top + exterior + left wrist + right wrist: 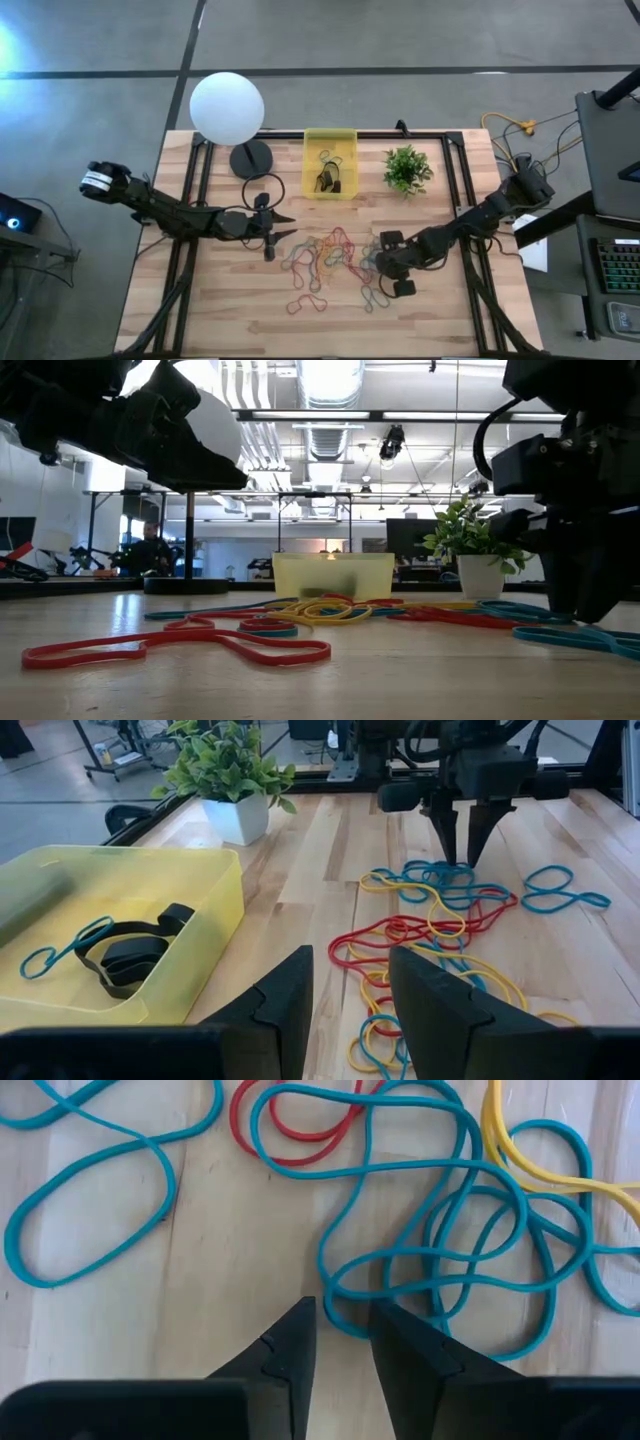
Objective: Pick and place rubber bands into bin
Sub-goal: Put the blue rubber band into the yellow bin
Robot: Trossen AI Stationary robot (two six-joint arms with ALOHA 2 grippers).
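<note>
**Both grippers at the band pile, neither holding a band**

A loose tangle of rubber bands (325, 262) in red, blue and yellow lies on the wooden table (220, 320), spread across its middle and reaching toward the near edge. A few loops lie a little apart from the main heap on the right arm's side.

The yellow bin (330, 140) sits at the far edge of the table, about midway along it, between the white globe lamp (227, 108) toward the far left corner and the small potted plant (407, 168) to its right. Inside the bin lie a blue band (60, 948) and a black loop (130, 952).

The left gripper (275, 238) is above the table just left of the pile, off the surface. Its fingers (285, 1005) stand a little apart with nothing between them, and the pile shows just beyond them in its wrist view, with the bin off to the left.

The right gripper (390, 268) is down at the right end of the pile, its tips at or just above the wood. Its fingers (285, 1345) are slightly apart, pointing at the bend of a blue band (430, 1280) that lies right in front of them. No band is caught between them.

In the low view a red band (175, 648) lies nearest the table's near edge, with the bin and the plant behind the pile.
</note>
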